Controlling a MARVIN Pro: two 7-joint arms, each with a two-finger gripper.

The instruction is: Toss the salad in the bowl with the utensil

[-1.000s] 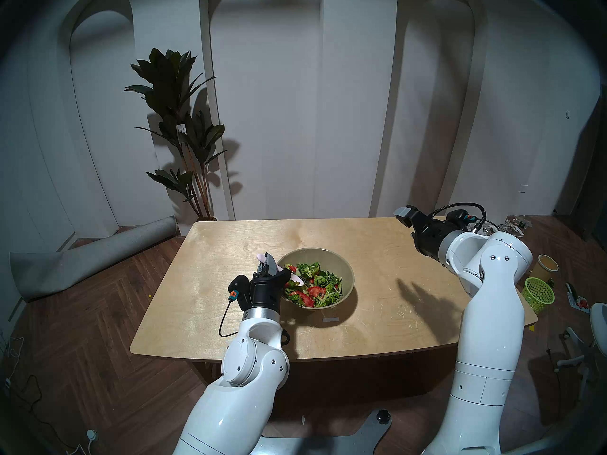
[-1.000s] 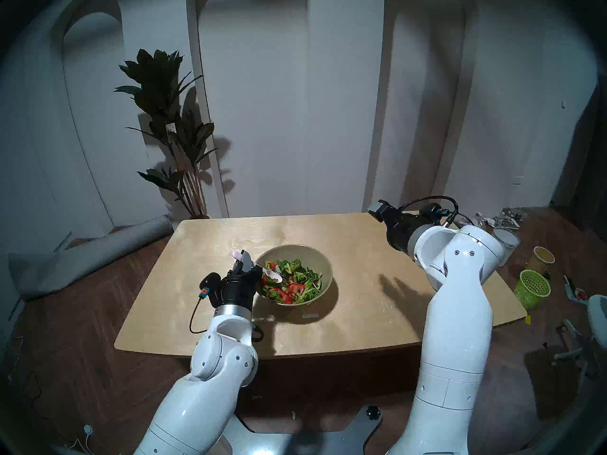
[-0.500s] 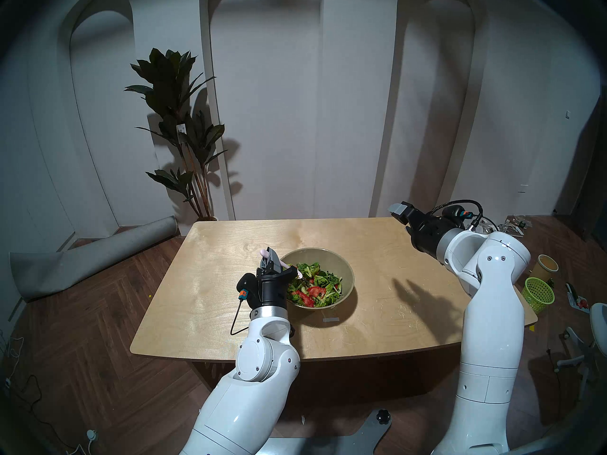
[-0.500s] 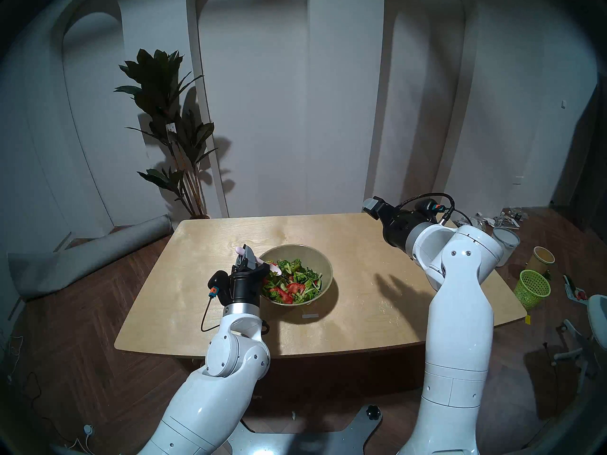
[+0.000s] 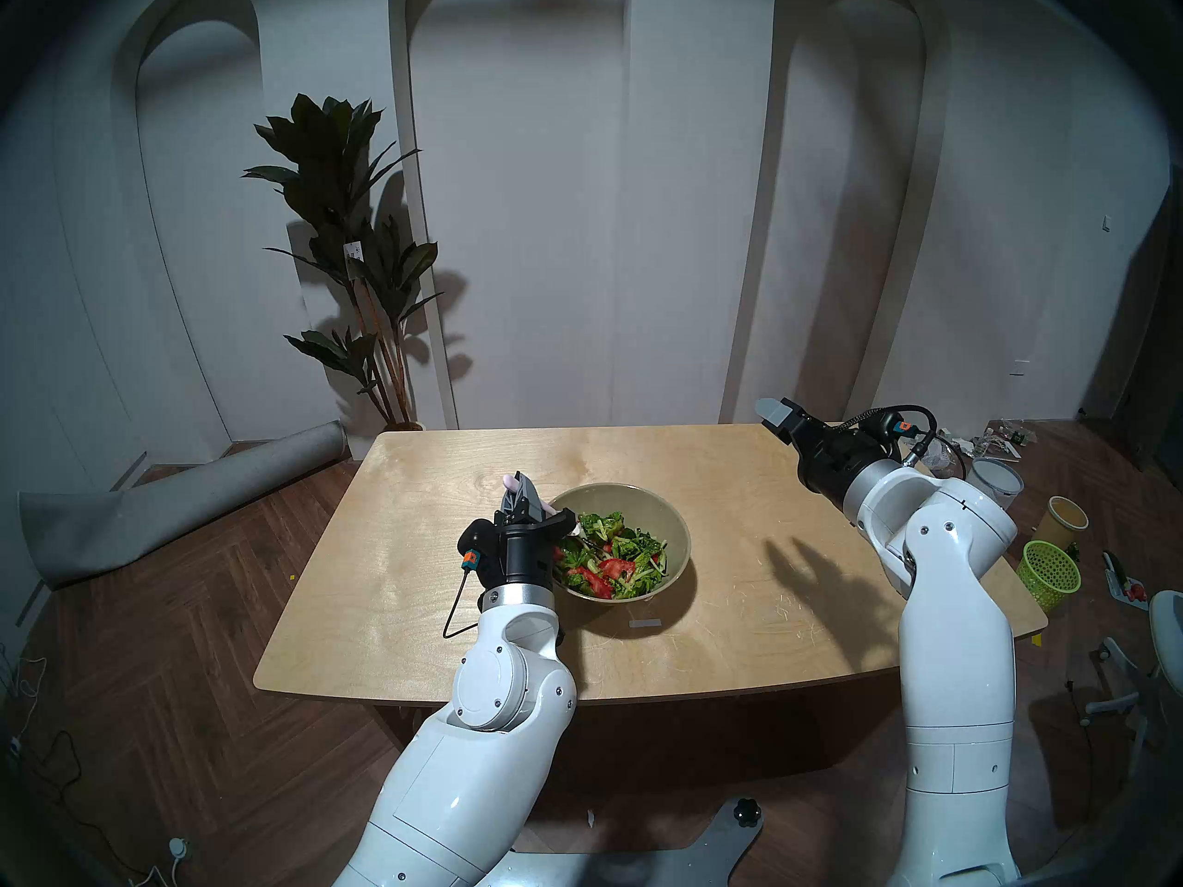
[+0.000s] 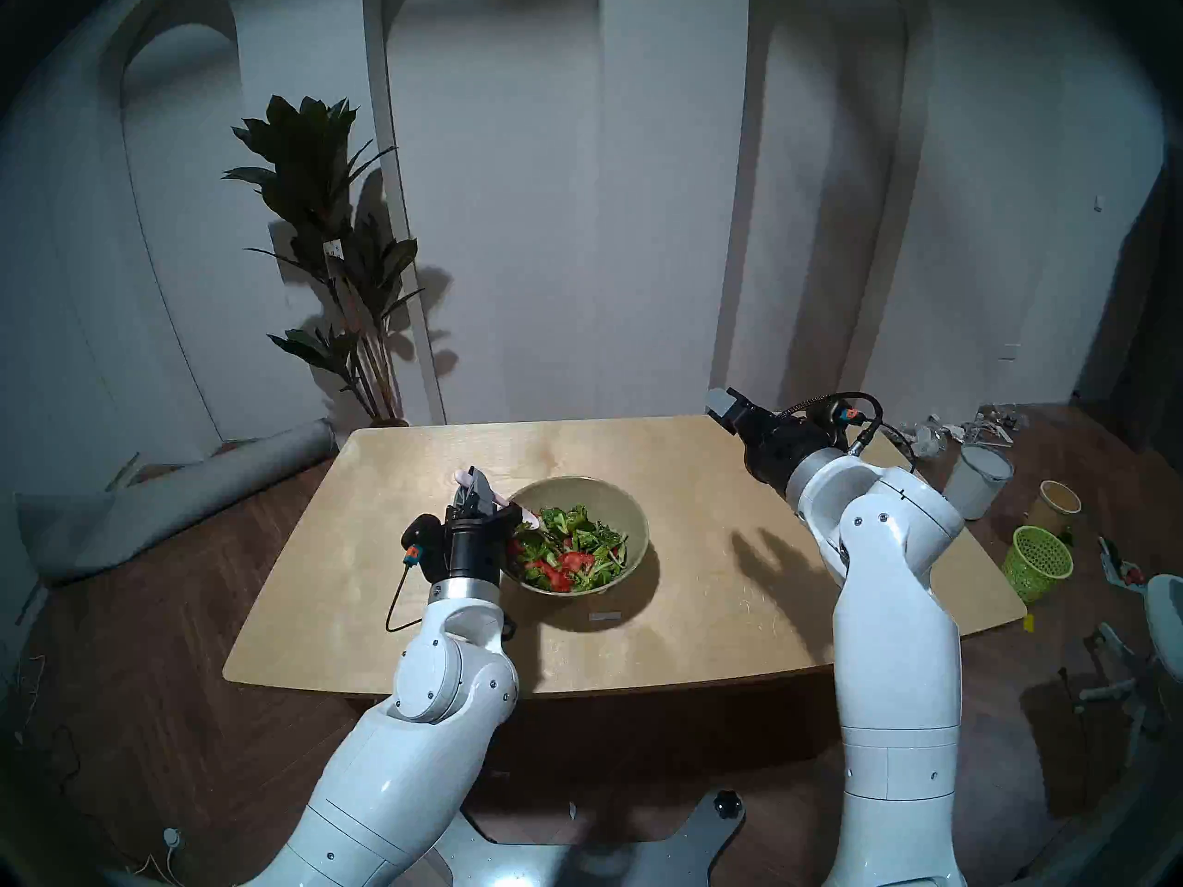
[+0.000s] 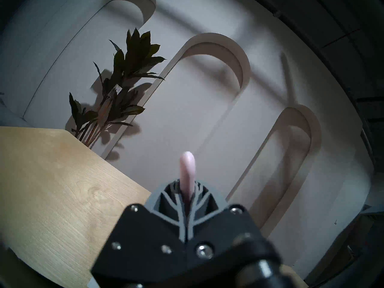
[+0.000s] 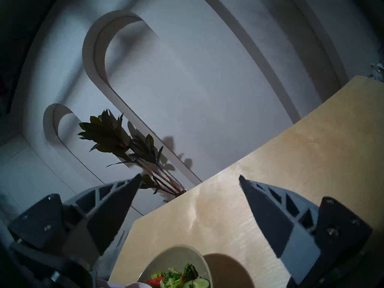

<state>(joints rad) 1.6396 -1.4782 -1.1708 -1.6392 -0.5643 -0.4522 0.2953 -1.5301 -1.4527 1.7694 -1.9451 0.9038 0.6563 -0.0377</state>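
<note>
The olive-beige bowl stands mid-table and holds the salad of greens and red pieces. My left gripper is at the bowl's left rim, shut on the pale pink spoon. The spoon's handle end sticks up past the fingers and its head dips into the salad's left side, partly hidden. In the left wrist view the spoon handle stands between the closed fingers. My right gripper is open and empty, raised over the table's far right corner. Its wrist view shows the bowl below the spread gripper.
The wooden table has a small grey tape mark in front of the bowl. On the floor to the right are a green mesh basket, a paper cup and a white bucket. A plant stands behind.
My left gripper has moved only slightly, keeping the spoon head at the salad's left side. My right gripper has drifted slightly left, still open.
</note>
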